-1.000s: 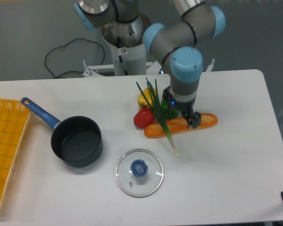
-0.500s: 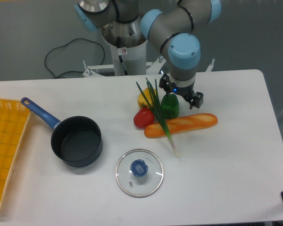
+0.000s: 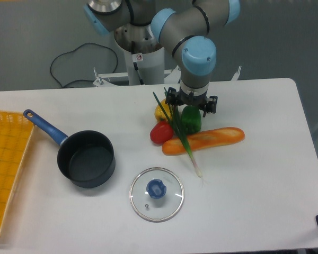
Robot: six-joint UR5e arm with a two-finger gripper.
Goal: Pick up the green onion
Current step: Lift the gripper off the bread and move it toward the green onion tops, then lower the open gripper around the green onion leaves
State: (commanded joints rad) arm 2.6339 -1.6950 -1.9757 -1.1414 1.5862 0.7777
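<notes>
Taking the baguette (image 3: 204, 140) as the landmark, the nearest thing to the camera is the glass lid (image 3: 157, 193) with its blue knob, lying on the white worktop (image 3: 254, 201) in front of the loaf's left end. Further left, level with the loaf, sits the dark saucepan (image 3: 86, 159), and beyond it at the worktop's left edge a yellow tray (image 3: 8, 159). The green onion (image 3: 178, 127) lies draped across the baguette near its left end: the pale white tip rests on the worktop just in front of the loaf, while the dark split leaves fan out behind it, passing between a red bell pepper (image 3: 161, 132) and a green bell pepper (image 3: 191, 119), with something yellow (image 3: 161, 111) tucked behind the red pepper. The claw (image 3: 191, 101) hangs above the green pepper, just behind the baguette, its two fingers spread apart and holding nothing. The stalk looks very light, thin and limp, likely to bend or bruise under a hard pinch. The firmer stretch by the baguette, where it is propped clear of the surface, seems the best place to take hold, well away from the floppy leaves.
</notes>
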